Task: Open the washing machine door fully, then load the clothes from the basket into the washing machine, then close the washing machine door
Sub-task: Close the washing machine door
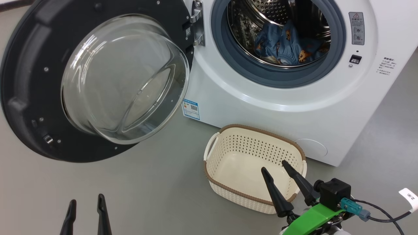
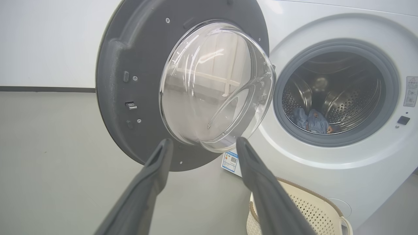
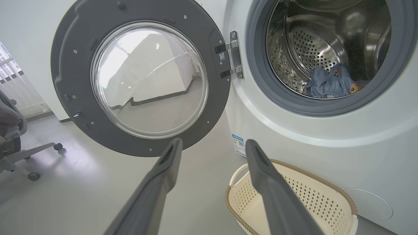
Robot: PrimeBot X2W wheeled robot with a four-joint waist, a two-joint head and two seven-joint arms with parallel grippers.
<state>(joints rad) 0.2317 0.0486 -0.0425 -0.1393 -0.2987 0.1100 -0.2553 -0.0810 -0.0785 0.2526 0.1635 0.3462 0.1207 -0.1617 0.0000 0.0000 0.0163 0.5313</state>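
Clothes [image 1: 287, 45] are lying in the drum [image 1: 271, 13], basket [image 1: 228, 143] empty — I'm hovering left gripper [image 1: 87, 198] and right gripper [image 1: 273, 165], jaws spread, gripping nothing, ready for the left-swung washing machine door [image 1: 32, 81].

So the washing machine [image 1: 248, 107] body is smooth white with a soft gloss, painted metal or plastic, can't tell which. The door [image 1: 29, 81] shows its inner side: dark grey plastic, matt and a bit grainy, around a clear glossy glass bowl [image 1: 124, 78]. The hinge [image 1: 197, 23] is bright bare metal, the gasket [image 1: 228, 62] dull grey rubber, the drum [image 1: 271, 13] shiny perforated steel. The clothes [image 1: 287, 45] are soft crumpled cloth. The basket [image 1: 228, 143] is smooth cream plastic full of holes, with a brown woven-look rim. The floor [image 1: 130, 195] is smooth grey with a faint sheen. The left gripper [image 1: 87, 198] and right gripper [image 1: 273, 165] look matt and dark, plastic or rubber.
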